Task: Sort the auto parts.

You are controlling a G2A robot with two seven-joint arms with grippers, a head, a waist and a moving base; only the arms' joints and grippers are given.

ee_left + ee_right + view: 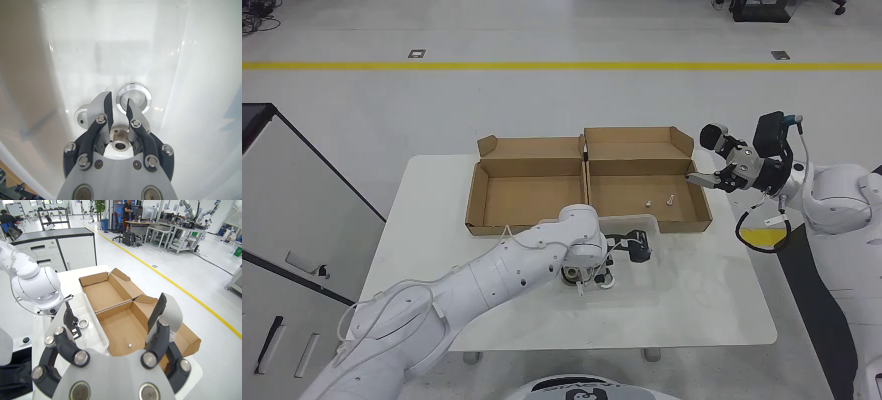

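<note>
1. The left hand (119, 108) is down inside the white tray (121, 56). Its fingers stand a narrow gap apart.
2. A small flanged hub (119, 142) lies on the tray floor behind those fingers, seen through their gap, with its bore turned toward the wrist camera. I cannot tell whether the pads touch it.
3. Just past the fingertips, a metal ring (132, 87) lies flat on the tray floor, and one fingertip crosses its opening in the wrist view.
4. Beside the ring is another round metal part (80, 117), partly hidden behind the other finger.
5. The tray rests on the white counter (442, 200), just beside the near walls of two open cardboard boxes.
6. The right hand (113, 313) is spread wide and holds nothing. It hangs above the counter's right edge, just beside the right cardboard box (627, 195) and well apart from the tray.
7. Two small metal pieces (669, 198) lie on the floor of the right cardboard box, toward its right end.
8. The left cardboard box (527, 195) stands against the right one, wall to wall, and both have their flaps up on the far side.
</note>
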